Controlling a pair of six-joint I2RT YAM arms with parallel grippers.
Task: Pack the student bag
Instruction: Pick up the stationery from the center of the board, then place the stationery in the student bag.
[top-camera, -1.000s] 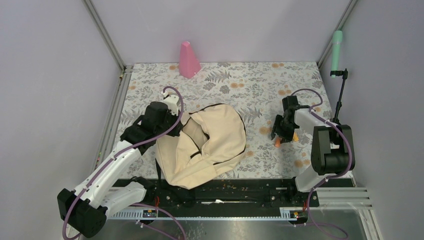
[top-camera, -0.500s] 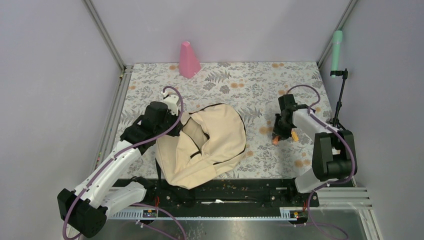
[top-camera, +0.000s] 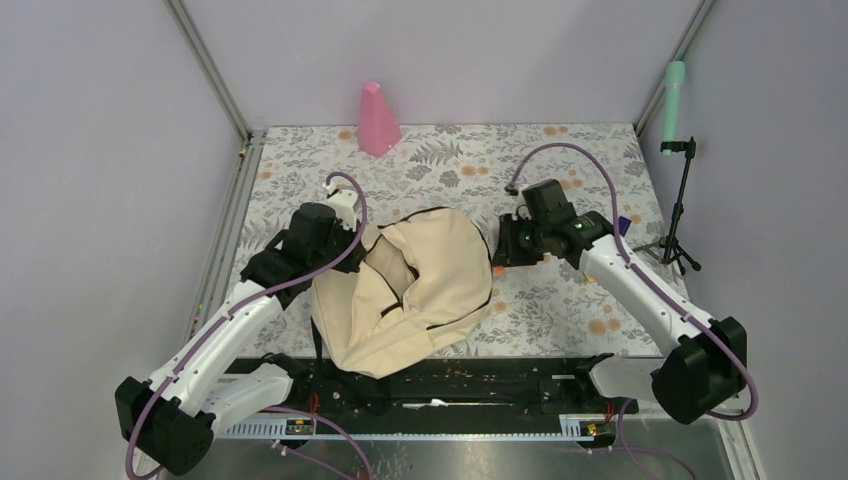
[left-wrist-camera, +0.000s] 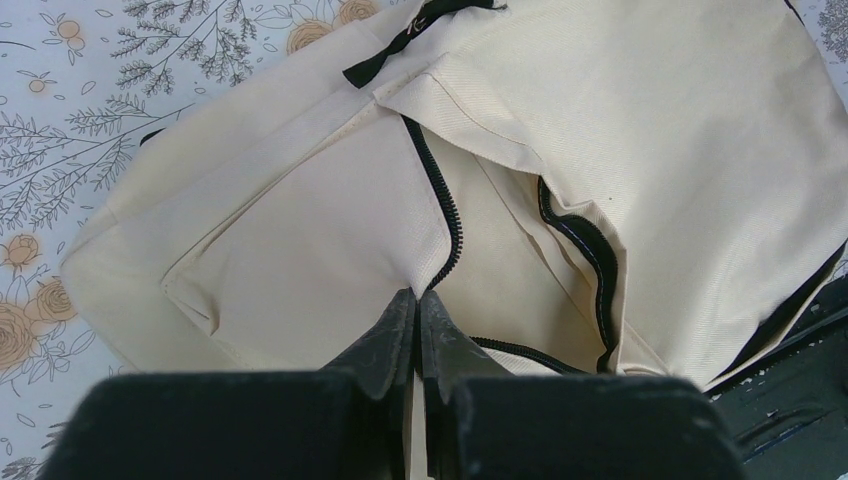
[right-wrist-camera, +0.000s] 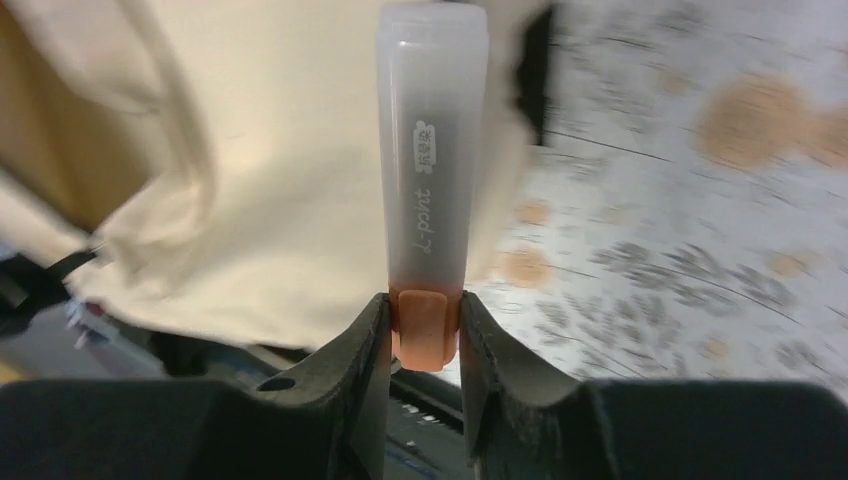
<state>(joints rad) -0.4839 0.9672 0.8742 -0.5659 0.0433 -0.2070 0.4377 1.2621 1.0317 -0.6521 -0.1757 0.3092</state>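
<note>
The student bag (top-camera: 410, 290) lay on the floral desk (top-camera: 560, 165), left of the middle and toward the near edge, its lower end reaching the black rail there. Its main flap was open, with dark zipper lines showing along the cream fabric. The left end effector (left-wrist-camera: 415, 300) was pressed together and seemed to pinch the bag's fabric right beside the zipper edge. The right end effector (right-wrist-camera: 423, 305) hovered just beside the bag's right side and pinched the orange end of a highlighter pen (right-wrist-camera: 430, 150), whose translucent cap pointed away from the wrist. Along the barrel the word "point" could be read, with a character before it that I could not make out. Above that sat a small white logo, too small to read. A pink cone (top-camera: 378, 120) stood at the far edge.
</note>
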